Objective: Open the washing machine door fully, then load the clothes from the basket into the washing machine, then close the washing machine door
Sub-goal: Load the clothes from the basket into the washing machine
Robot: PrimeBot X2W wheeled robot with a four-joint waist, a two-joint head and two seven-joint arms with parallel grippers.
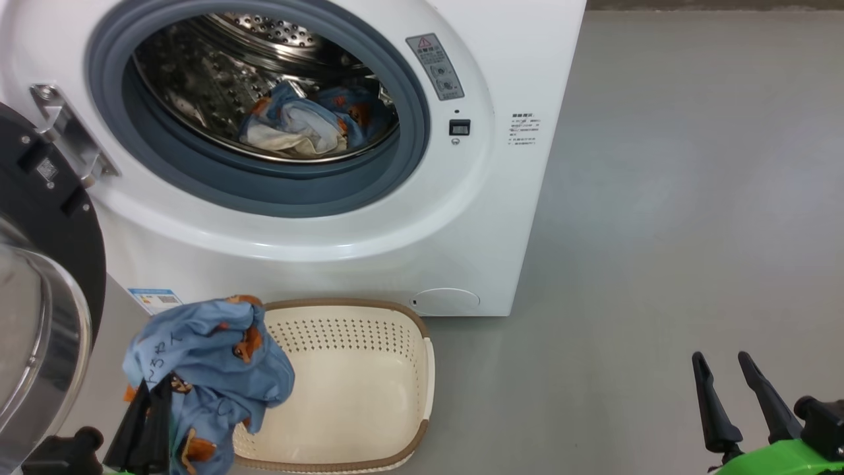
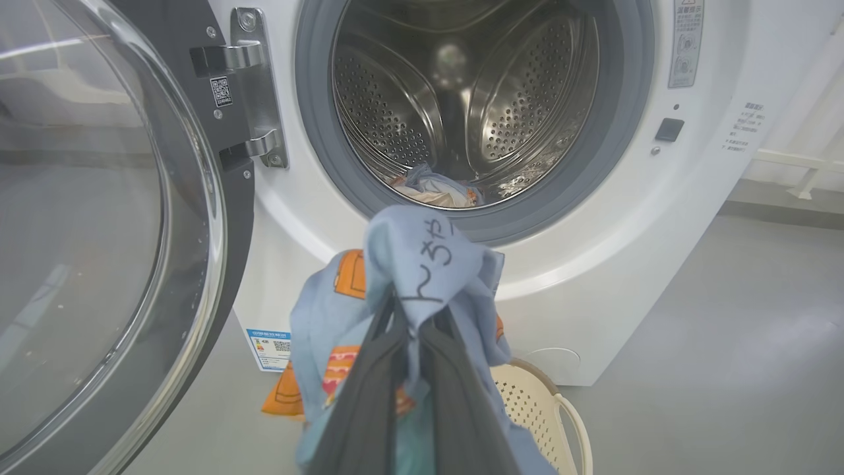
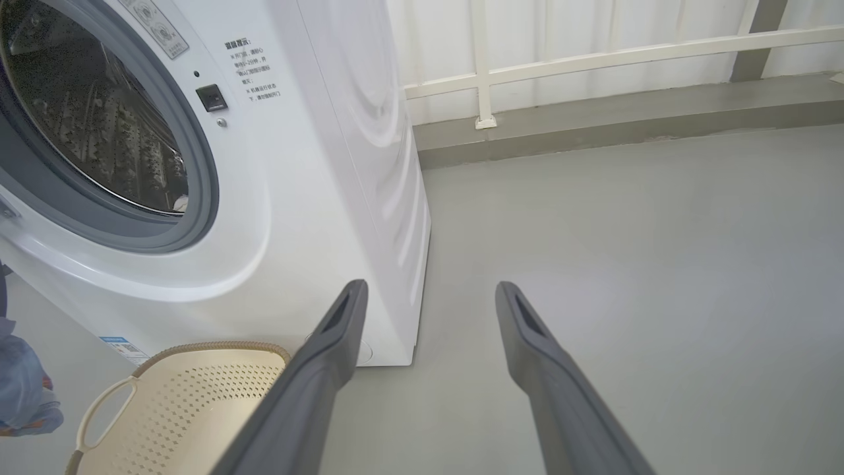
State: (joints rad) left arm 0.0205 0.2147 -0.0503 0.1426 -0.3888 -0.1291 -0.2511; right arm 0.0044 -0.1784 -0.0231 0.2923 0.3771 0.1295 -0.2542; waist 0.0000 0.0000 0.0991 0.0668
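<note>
Robot's left fingers point(image 2: 369, 396) clamped the soft blue bear-print garment point(image 2: 422, 257), right fingers point(image 1: 711, 402) wide and empty; it likely needed carrying past the grey rubber seal point(image 1: 264, 191) before release

We lose the washing machine door point(image 1: 46, 264) past the left edge. The held garment point(image 1: 217, 363) hides the near left corner of the basket point(image 1: 426, 376) and wraps the tips of the left gripper point(image 2: 410, 315). Print on the blue label sticker point(image 1: 155, 299) seems too small to read.

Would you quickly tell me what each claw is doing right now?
Left claw: shut on a blue garment.
Right claw: open, holding nothing.
</note>
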